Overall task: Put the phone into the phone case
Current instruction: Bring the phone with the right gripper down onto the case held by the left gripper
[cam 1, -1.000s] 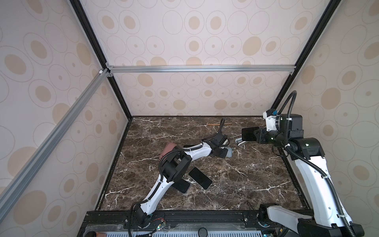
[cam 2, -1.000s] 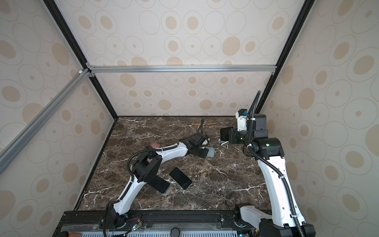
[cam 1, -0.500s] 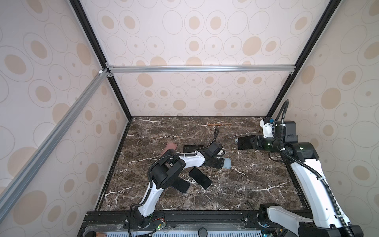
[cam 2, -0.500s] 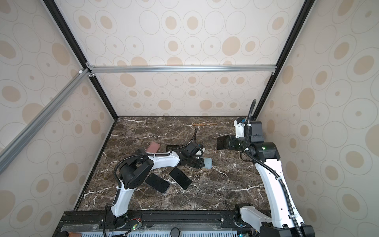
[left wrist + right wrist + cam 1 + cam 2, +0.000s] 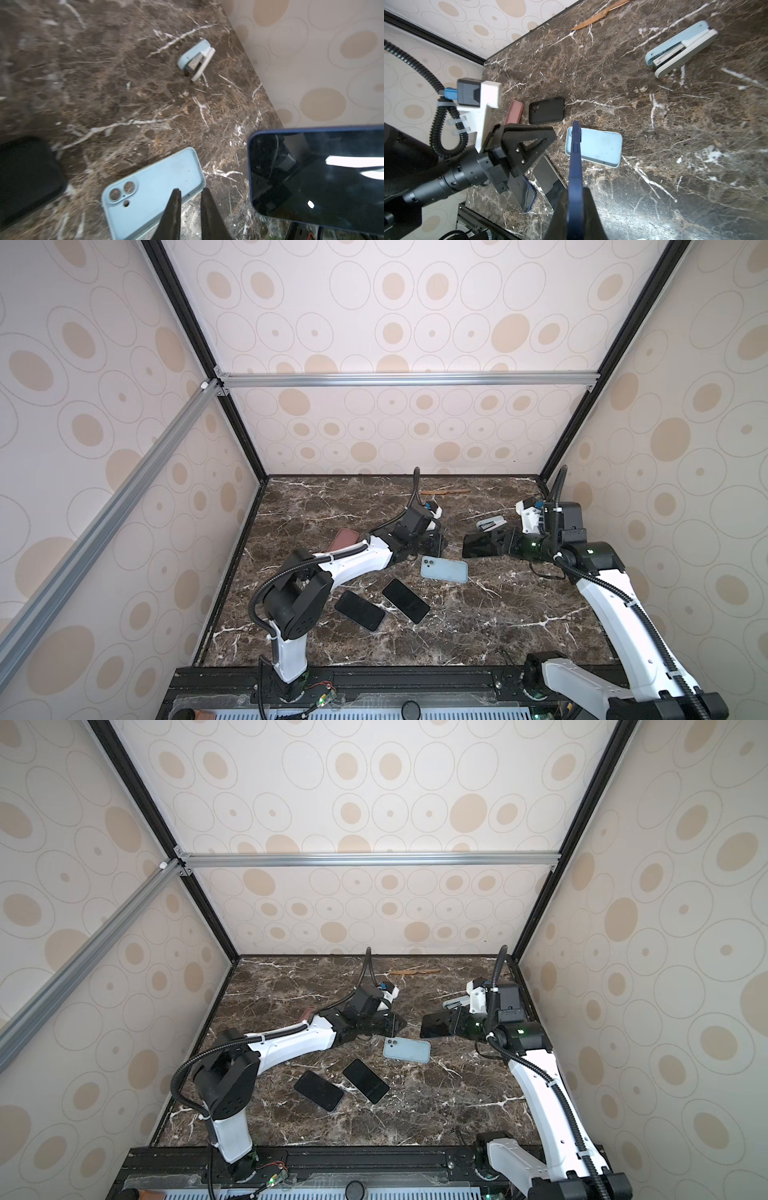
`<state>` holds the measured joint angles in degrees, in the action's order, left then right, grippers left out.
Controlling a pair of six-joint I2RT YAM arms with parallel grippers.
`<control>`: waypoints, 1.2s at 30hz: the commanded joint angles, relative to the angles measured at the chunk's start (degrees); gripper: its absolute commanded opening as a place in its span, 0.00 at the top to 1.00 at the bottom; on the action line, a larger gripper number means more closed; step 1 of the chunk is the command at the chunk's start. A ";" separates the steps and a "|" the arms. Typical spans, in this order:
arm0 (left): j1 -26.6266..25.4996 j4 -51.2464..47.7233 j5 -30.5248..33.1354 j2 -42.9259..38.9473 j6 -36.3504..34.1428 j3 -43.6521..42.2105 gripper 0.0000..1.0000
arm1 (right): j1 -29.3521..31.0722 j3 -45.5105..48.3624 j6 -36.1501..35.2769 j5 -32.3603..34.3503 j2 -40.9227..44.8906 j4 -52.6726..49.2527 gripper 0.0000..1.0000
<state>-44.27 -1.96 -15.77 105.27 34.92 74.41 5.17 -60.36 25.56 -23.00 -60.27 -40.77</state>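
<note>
clenching phone, right end effector; left end effector parted; three phones, three cases.

We read no text, brand, number or sign on the light-blue rectangular phone case, the navy-rimmed black-screened phone or the pale-blue plastic stapler.

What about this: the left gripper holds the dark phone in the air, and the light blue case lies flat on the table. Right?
Wrong arm: the right gripper holds the dark phone in the air, in both top views. The light blue case lies flat on the table.
</note>
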 commanded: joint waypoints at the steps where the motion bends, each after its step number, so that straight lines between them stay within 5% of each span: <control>1: 2.41 0.37 0.89 -0.13 -0.19 -3.08 0.77 | 0.02 2.60 3.65 -3.83 -0.37 6.94 1.00; 14: 4.40 7.45 -5.22 1.70 4.97 -8.47 0.70 | 0.44 8.32 6.25 -10.48 -11.22 16.94 1.00; 21: 4.41 7.58 -3.48 2.81 5.66 -10.38 0.63 | 1.40 10.99 7.85 -12.20 -15.66 22.15 1.00; 36: 4.45 8.73 -6.43 4.38 6.67 -12.61 0.65 | 3.86 12.36 7.02 -14.26 -23.61 26.77 1.00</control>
<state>-40.14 5.82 -21.15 108.64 40.91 61.93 8.67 -48.64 33.26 -35.64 -83.64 -16.40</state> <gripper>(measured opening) 0.354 0.091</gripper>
